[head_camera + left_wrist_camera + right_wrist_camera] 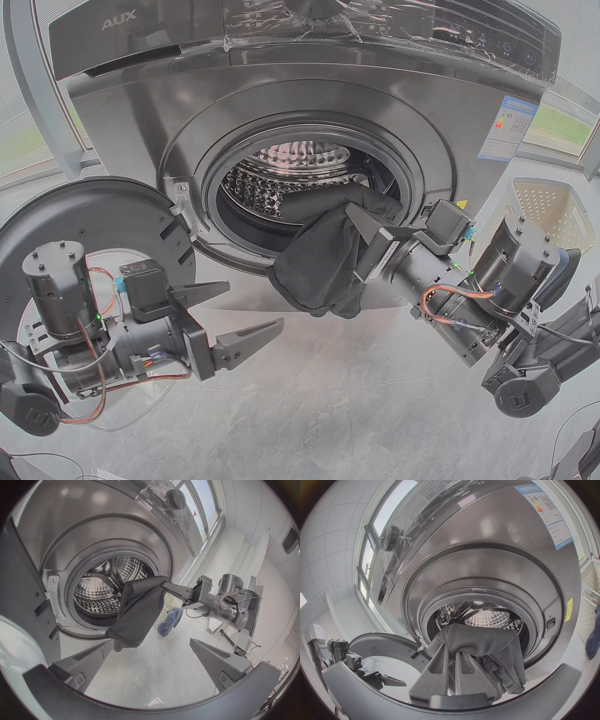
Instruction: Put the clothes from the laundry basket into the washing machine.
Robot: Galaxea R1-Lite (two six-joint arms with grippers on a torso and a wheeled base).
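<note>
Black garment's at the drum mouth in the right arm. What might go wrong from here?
Most of the black garment hangs outside, below the drum opening's lower rim; if the right end effector releases now, it may slide to the floor. Pushed deeper, trailing fabric may catch that rim.

Round steel drum mouth [294, 175] of grey washing machine [156, 112]: upper and left part open for passage. Lower right rim blocked by black cloth garment [319, 262] draped out over it, pinched in right claw [351, 212]. Round dark door [94, 219] swung open at left, crowding left claw [255, 304]. Grey floor [325, 400] in front free.
</note>
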